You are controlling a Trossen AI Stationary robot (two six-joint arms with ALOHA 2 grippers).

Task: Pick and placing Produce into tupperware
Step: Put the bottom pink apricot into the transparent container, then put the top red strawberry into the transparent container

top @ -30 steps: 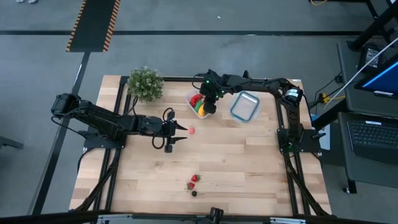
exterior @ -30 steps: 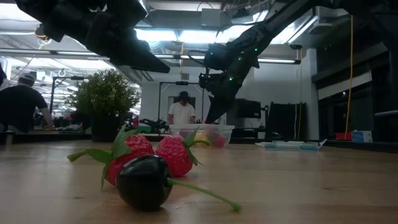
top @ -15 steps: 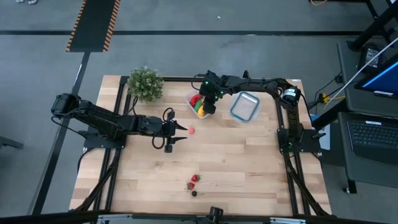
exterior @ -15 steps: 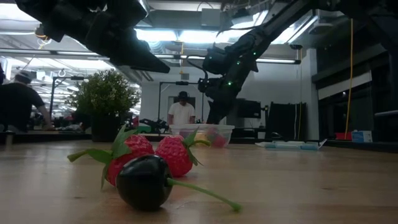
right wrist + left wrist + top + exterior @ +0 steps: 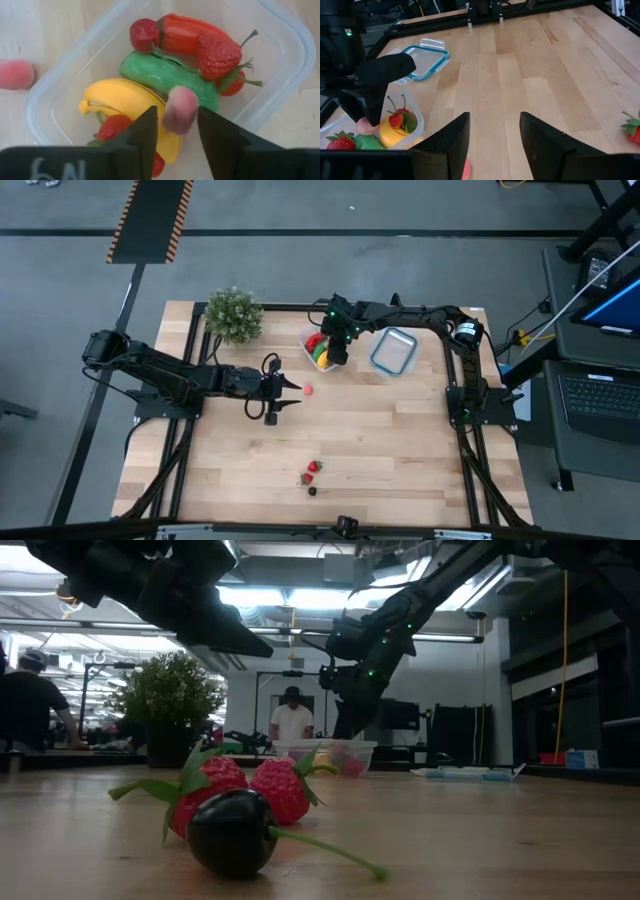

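The tupperware [image 5: 312, 338] stands at the table's far middle. It holds a yellow banana [image 5: 120, 100], a green oblong piece [image 5: 160, 75], a red pepper [image 5: 182, 32] and strawberries [image 5: 217, 55]. My right gripper [image 5: 177, 117] hangs over the tub pointing down, its fingers apart, with a small pink piece [image 5: 179, 107] between their tips. My left gripper [image 5: 285, 393] hovers open over the table's middle, next to another pink piece [image 5: 308, 390] that lies on the wood. My right gripper has the pink piece [image 5: 172, 120] between its two fingertips, coming from above over the banana and the green piece in the tub. Whether the fingers touch the piece, I cannot tell.
A bushy potted plant [image 5: 233, 313] stands at the far left. A clear container with a blue rim [image 5: 394, 351] lies right of the tub. Two strawberries [image 5: 250, 785] and a dark berry [image 5: 230, 830] lie near the front edge. A person [image 5: 292, 720] stands in the room behind.
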